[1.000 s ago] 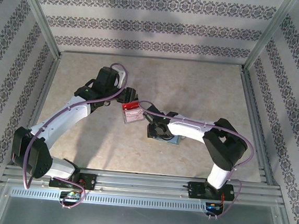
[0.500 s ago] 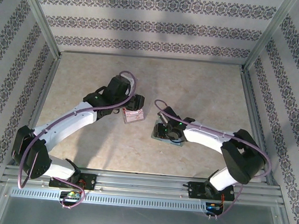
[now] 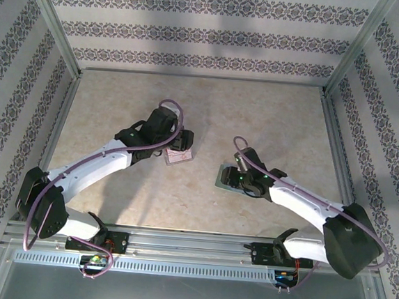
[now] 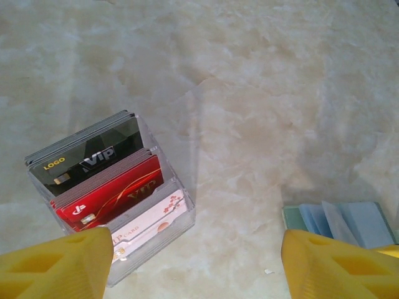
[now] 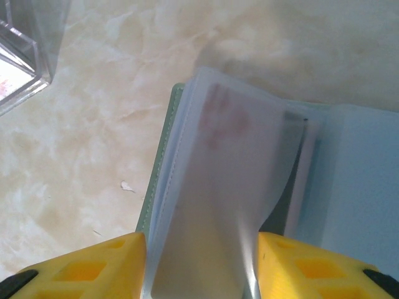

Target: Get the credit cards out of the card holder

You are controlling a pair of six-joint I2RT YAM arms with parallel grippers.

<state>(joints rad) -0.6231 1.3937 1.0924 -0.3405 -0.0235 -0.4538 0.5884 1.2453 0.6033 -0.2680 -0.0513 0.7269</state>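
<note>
"LOGO" and "VIP" are being displayed on the black card [image 4: 87, 159], "VIP" on the red card [image 4: 115, 196], and "CARD" on the white card [image 4: 149, 223], all within the clear tray [image 4: 187, 212].

The pale teal-blue soft card holder [image 5: 355, 187] is cut off by the right wrist view's right and lower edges; a reddish patch [image 5: 221, 121] behind its cloudy plastic sleeve [image 5: 212, 205] cannot be identified.

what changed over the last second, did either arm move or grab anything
The right fingers drew back rightward as their arm swung toward the near edge; they now straddle a clear sleeve of the card holder, grip unclear. The left fingers moved in over the clear tray, open, holding nothing. The tray stayed put; the card holder slid rightward with the right fingers.
</note>
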